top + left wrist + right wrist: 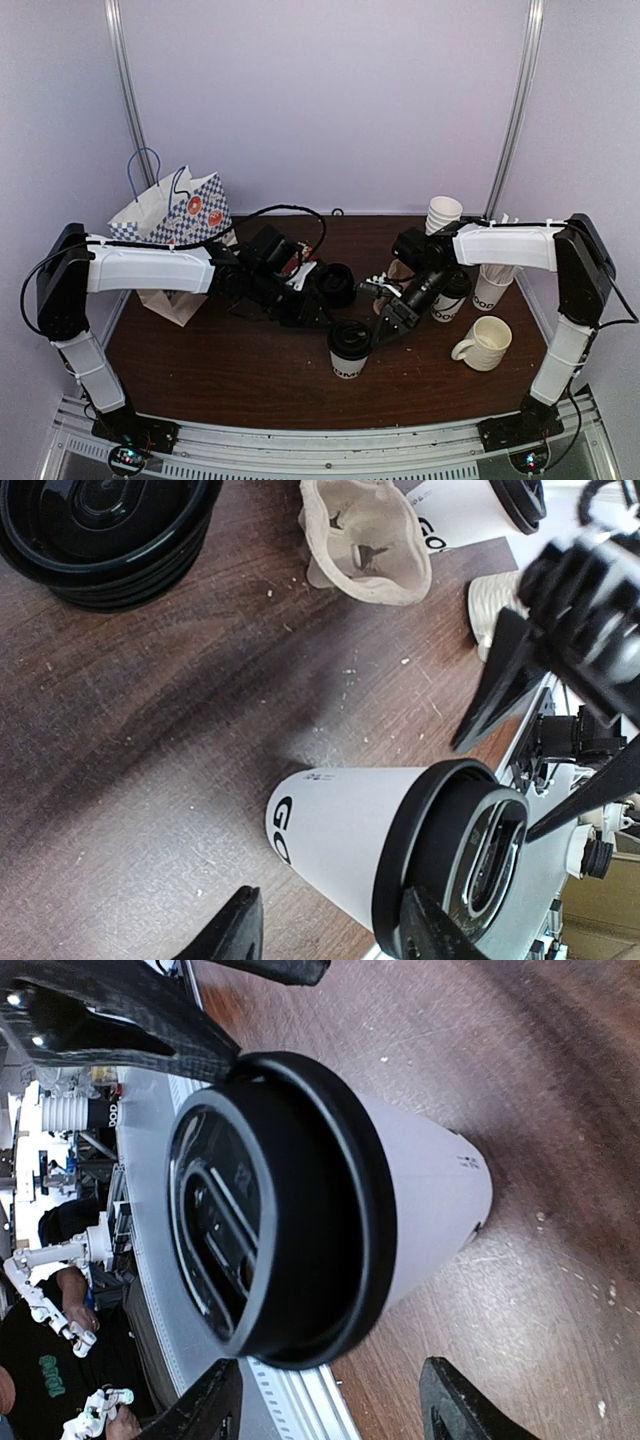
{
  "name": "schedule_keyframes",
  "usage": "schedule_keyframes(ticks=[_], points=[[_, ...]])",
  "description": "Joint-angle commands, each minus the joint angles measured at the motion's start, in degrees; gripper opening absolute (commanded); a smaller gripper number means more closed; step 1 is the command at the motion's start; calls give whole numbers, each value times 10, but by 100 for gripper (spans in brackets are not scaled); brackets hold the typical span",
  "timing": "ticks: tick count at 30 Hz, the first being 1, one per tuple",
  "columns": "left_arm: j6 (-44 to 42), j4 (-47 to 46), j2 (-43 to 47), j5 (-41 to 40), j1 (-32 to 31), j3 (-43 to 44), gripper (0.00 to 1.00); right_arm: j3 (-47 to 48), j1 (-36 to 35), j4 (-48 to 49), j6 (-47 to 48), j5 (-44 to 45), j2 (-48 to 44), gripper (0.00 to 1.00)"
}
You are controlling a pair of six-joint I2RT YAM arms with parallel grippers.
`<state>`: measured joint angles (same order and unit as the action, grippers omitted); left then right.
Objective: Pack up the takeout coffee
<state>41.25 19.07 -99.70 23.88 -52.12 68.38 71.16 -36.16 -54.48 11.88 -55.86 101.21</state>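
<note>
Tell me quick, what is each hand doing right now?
Left hand: open, beside the lidded coffee cup, not gripping it.
Right hand: open, holding nothing.

lidded cup (340, 830) standing on wood table (150, 730), low centre of your view, "go" lettering showing. your left gripper (328, 920) fingers spread, both on one side of cup; contact unclear. right gripper (545, 730) just past its lid, fingers apart. lid stack (100, 530) top left; pulp carrier (365, 540) and second cup (455, 510) beyond.
</note>
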Motion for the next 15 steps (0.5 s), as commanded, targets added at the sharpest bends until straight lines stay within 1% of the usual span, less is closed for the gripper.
schedule_keyframes(ticks=[1,6,9,11,15], points=[[1,-16,-12,13,4,12,48,27,-16,-8,11,-17,25,63],[0,-11,-11,13,4,8,47,32,-18,-4,4,-14,35,63],[-1,-6,-13,12,4,2,47,28,-18,5,-9,8,44,63],[-2,-1,-13,8,4,-4,46,24,-18,12,-23,55,56,62],[-12,28,-13,-28,4,-18,44,30,-16,7,-50,206,95,58]])
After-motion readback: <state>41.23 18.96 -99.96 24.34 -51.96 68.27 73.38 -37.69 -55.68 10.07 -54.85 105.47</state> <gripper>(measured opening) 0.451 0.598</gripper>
